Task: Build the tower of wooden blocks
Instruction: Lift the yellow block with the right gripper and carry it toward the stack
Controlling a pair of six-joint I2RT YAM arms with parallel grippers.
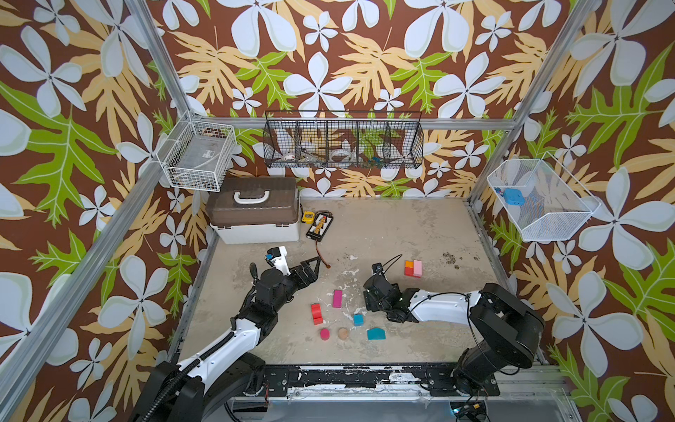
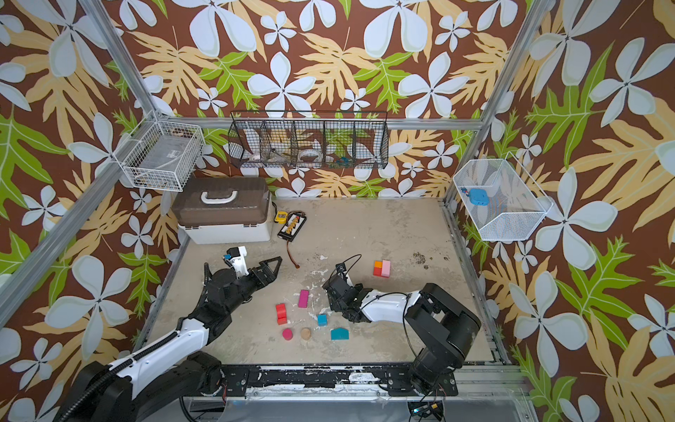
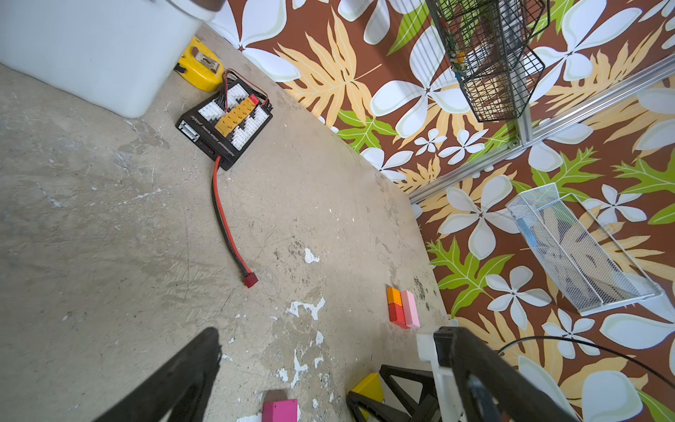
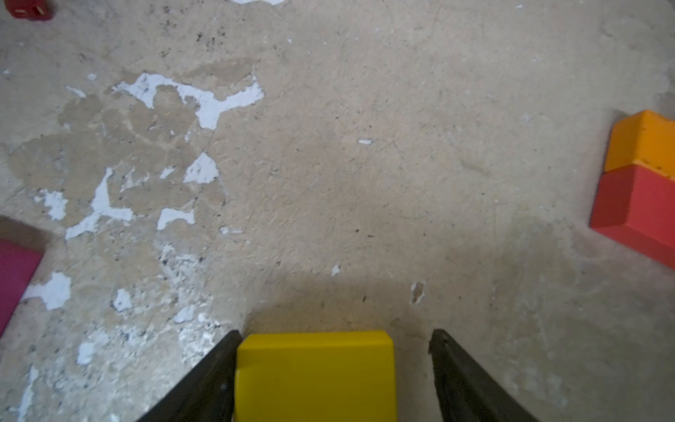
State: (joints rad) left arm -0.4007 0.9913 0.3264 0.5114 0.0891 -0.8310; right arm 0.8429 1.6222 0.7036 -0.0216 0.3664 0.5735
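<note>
Wood blocks (image 1: 337,298) lie loose at the front centre of the table (image 1: 401,226). The tower (image 1: 413,267) is only a touching red, orange and pink cluster farther back, to the right. The left wrist view cuts off the pale storage box (image 3: 91,54), which half hides a yellow tape measure (image 3: 199,67). White lettering on the black charging board (image 3: 224,124) is too small to read. The right gripper (image 4: 336,334) hides the yellow block (image 4: 316,376) in both top views. Its jaws stand apart around the block, one touching. The left gripper (image 1: 313,266) gapes wide, holding nothing.

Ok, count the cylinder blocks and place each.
2. The magenta cylinder stands near the front edge; the tan cylinder beside it, apart, toward the teal house block. The right arm may hide others.
</note>
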